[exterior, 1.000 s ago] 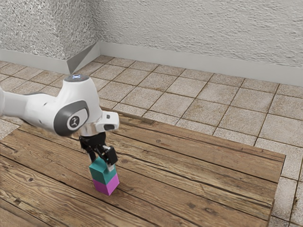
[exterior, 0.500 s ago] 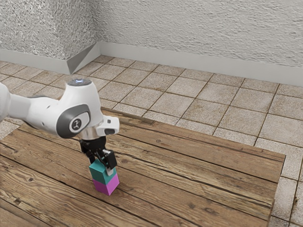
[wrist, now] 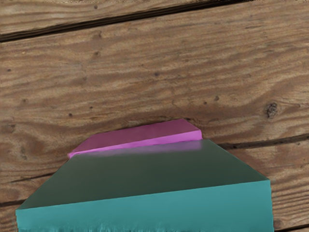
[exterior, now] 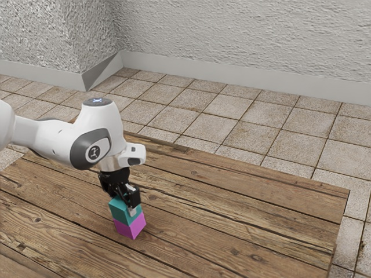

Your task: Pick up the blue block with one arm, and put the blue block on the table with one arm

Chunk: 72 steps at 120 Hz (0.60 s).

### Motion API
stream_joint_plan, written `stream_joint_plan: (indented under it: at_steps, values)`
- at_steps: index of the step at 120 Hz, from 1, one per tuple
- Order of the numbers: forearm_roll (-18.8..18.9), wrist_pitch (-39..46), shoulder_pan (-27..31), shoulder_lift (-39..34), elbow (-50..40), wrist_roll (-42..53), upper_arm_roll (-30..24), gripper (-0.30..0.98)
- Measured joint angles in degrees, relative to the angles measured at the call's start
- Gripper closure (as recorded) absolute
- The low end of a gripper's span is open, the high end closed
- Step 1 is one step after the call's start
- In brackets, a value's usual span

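In the exterior view my gripper [exterior: 127,207] points down over the teal-blue block [exterior: 122,211], its fingers shut on the block from two sides. The near finger lies across the block's upper face and side; the far one is mostly hidden. Directly beneath, touching it, is the magenta block [exterior: 131,226], which stands on the wooden table [exterior: 232,208]. Large at the wrist view's lower edge is the blue block [wrist: 145,210], and the magenta block [wrist: 145,138] peeks out from under it.
The table's far edge and end edge border a tiled floor [exterior: 232,110]. Behind the floor rises a rough pale wall [exterior: 243,40]. My arm [exterior: 55,139] comes in from the exterior view's left, above the planks.
My hand has come down slightly and the fingers have drawn together on the blue block. The blue block has shifted very slightly toward the exterior view's left; the magenta block has stayed in place.
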Motion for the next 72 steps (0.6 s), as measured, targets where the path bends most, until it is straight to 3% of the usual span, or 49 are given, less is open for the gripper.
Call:
stream_joint_plan:
  at_steps: [24, 56, 72]
  values:
    - [0.92, -0.12, -0.63, -3.85, 2.17, -0.79, -5.48, 0.40]
    - [1.74, 0.07, -4.30, 3.09, 4.11, -2.35, -7.02, 0.49]
    - [2.03, 0.23, -5.61, 4.21, 4.38, -3.13, -7.49, 0.46]
